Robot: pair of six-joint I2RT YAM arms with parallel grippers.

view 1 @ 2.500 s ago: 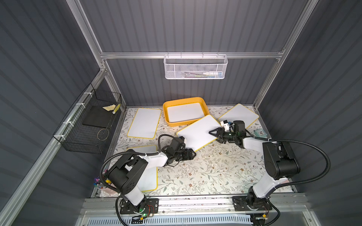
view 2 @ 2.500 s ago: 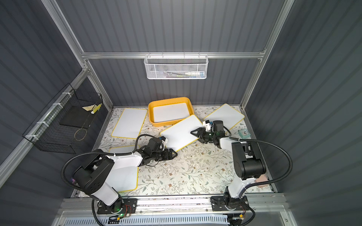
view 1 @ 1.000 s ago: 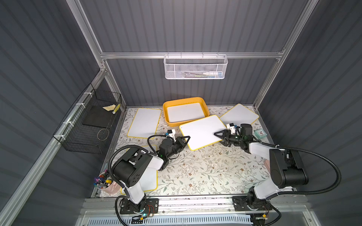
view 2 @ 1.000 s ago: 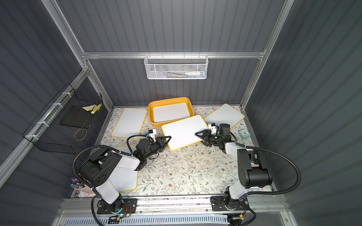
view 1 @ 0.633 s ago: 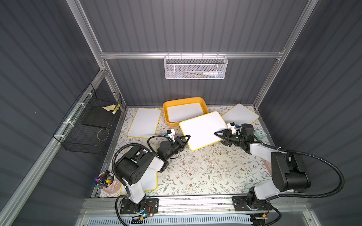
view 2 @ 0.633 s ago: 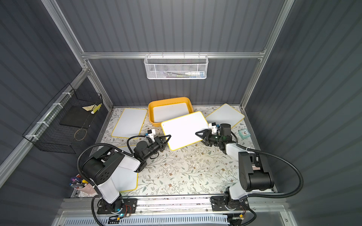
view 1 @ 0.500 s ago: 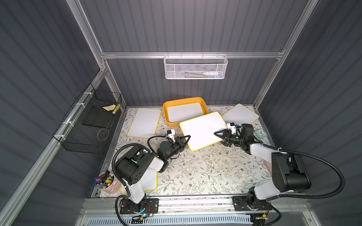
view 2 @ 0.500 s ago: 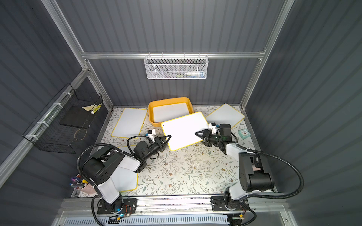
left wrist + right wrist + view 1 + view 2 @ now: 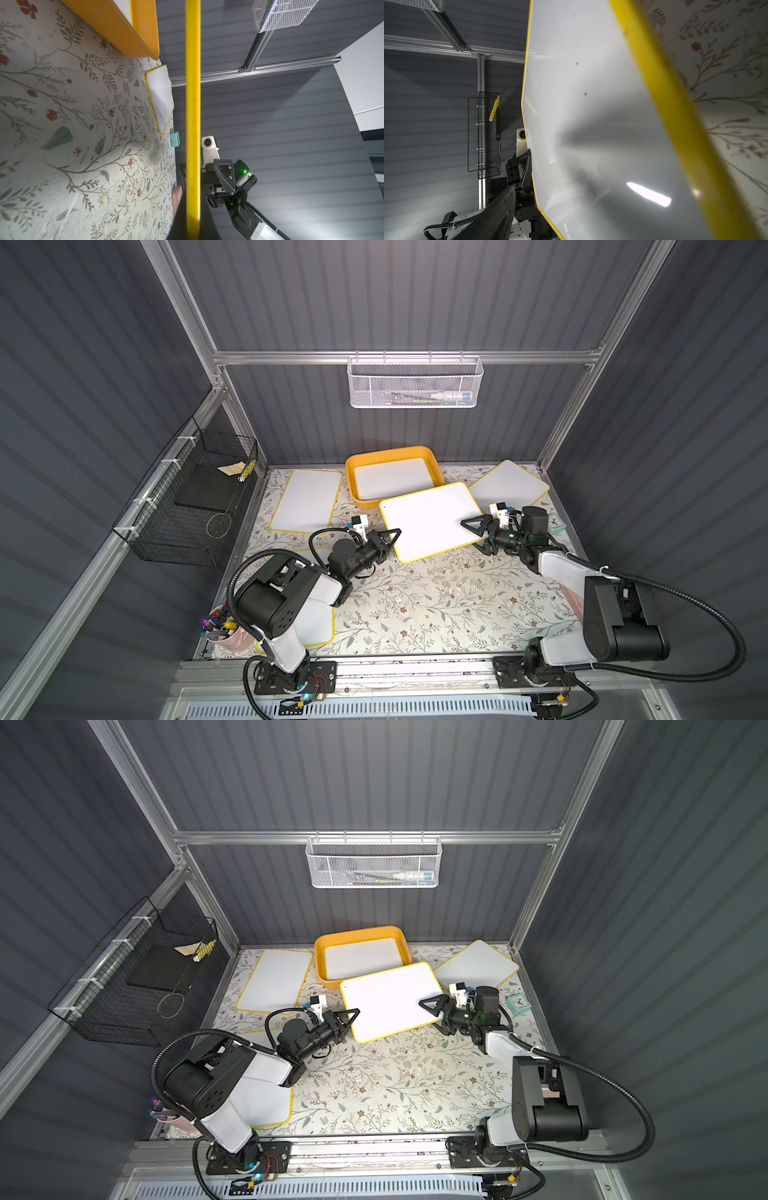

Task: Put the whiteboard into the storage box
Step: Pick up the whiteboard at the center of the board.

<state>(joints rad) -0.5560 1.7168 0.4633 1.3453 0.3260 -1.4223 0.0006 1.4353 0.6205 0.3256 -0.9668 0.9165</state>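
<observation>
The whiteboard (image 9: 430, 522) is held above the table (image 9: 436, 605). In both top views its 11 o'clock corner overlaps the rim of the storage box (image 9: 353, 485). The left end effector (image 9: 395, 536) is clamped on its 9 o'clock edge. The right end effector (image 9: 471, 537), jaws wide, straddles its 3 o'clock edge.

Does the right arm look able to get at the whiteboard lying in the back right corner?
Likely yes: the right pincer is open, and the corner whiteboard lies bare just beyond it, nothing between.
</observation>
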